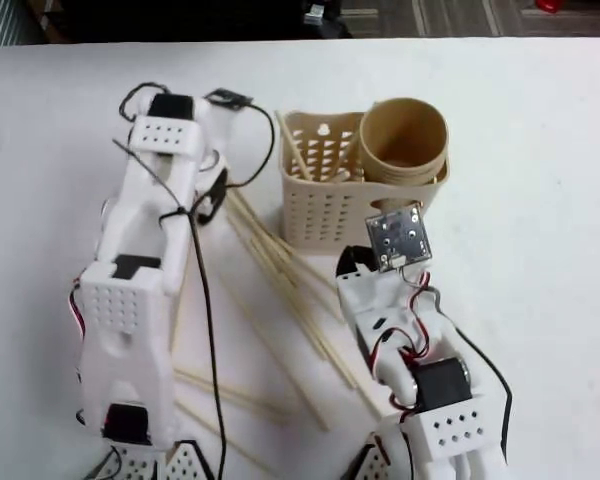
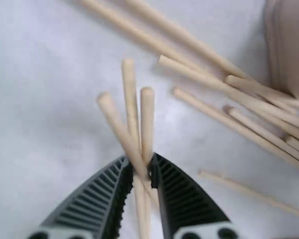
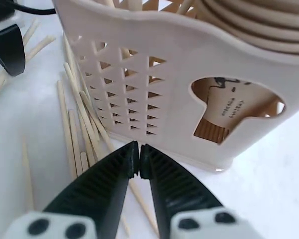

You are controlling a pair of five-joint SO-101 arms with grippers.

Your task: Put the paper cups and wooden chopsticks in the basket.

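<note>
My left gripper (image 2: 139, 169) is shut on three wooden chopsticks (image 2: 134, 114), their ends fanning out over the white table. More loose chopsticks (image 2: 239, 104) lie just past them. In the high view it sits at the left arm's tip (image 1: 212, 195), left of the beige basket (image 1: 325, 215). Stacked paper cups (image 1: 405, 140) stand in the basket's right half, and a chopstick (image 1: 298, 160) leans in its left half. My right gripper (image 3: 138, 160) is shut on nothing, close in front of the basket's (image 3: 139, 74) latticed wall. The cups (image 3: 259, 25) rise above the rim.
Several chopsticks (image 1: 290, 285) lie scattered between the two arms, with more near the left arm's base (image 1: 220, 390). Some also lie beside the basket (image 3: 74, 124). A black cable (image 1: 205, 300) runs along the left arm. The table right of the basket is bare.
</note>
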